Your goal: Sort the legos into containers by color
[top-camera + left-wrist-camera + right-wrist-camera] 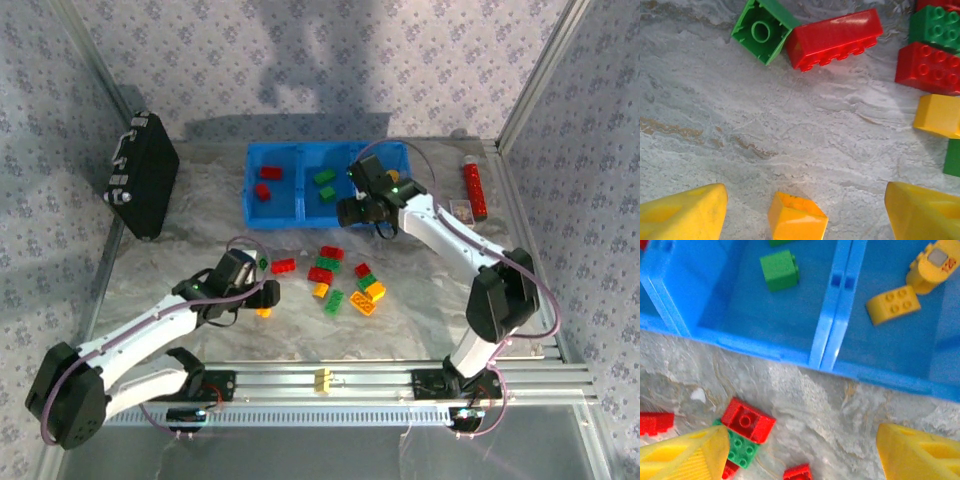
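Straddling a small orange plastic brick [797, 218] near the middle of the marbled grey table [200, 250], the left gripper [802, 207] holds its yellow fingers [685, 215] spread, touching nothing. Centring, then lowering before closing, looks wisest. The right gripper [802, 455], equally spread and empty, hovers at the near wall of the bright blue three-compartment plastic bin [280, 224], by the table's back edge.

Bright, even light; soft shadow on the patterned back wall [300, 60]; glare streaks the glossy red plastic brick [835, 36].
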`<action>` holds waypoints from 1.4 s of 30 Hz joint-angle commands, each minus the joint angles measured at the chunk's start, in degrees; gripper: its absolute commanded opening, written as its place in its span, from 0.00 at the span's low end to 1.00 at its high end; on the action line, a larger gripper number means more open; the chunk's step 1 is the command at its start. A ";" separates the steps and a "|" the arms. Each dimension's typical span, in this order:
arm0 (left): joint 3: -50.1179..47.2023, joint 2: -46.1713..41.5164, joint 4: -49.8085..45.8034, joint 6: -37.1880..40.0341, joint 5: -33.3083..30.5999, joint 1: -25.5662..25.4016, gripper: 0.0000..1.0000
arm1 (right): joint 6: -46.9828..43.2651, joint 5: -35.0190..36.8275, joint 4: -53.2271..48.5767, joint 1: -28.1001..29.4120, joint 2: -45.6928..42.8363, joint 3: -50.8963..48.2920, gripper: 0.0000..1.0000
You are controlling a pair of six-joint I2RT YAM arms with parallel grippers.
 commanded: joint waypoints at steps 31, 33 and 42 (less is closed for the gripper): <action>2.50 8.35 -5.01 -1.06 -1.07 -5.03 0.77 | 1.89 -2.74 7.33 -3.60 -20.78 -25.52 0.74; 2.50 8.84 -5.01 -1.20 -0.75 -5.24 0.74 | 1.47 -2.44 6.95 -2.86 -21.27 -25.93 0.74; 2.26 10.28 -5.33 -2.81 0.38 -6.08 0.70 | 2.64 -1.91 7.07 -1.60 -23.60 -28.38 0.72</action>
